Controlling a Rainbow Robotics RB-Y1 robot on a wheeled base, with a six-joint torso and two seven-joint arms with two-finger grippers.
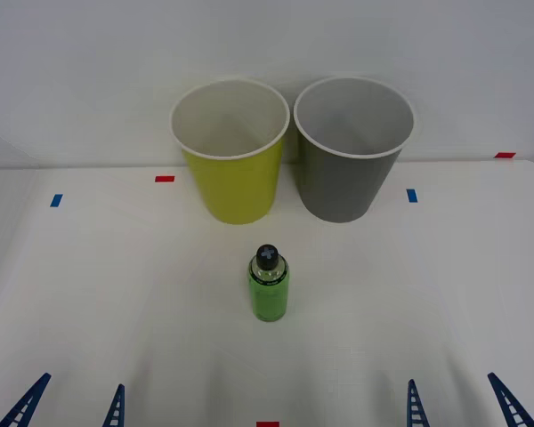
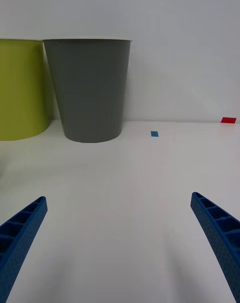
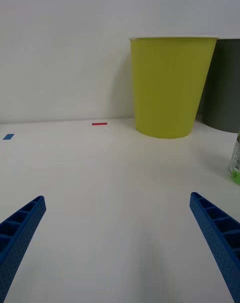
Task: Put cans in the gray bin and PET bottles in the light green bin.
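A green bottle (image 1: 269,286) stands upright mid-table, green bin (image 1: 230,151) at its 11 o'clock, gray bin (image 1: 351,149) at 1 o'clock. Left gripper (image 1: 69,406) and right gripper (image 1: 463,402), both spread wide, wait at the near edge, likely ready to reach.

PET bottle (image 3: 236,159) cut by frame edge, gray bin (image 3: 226,85) half cropped

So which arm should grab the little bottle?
Probably the left gripper: the bottle shows at its camera's edge, and the light green bin stands on the left. The right gripper is also open.
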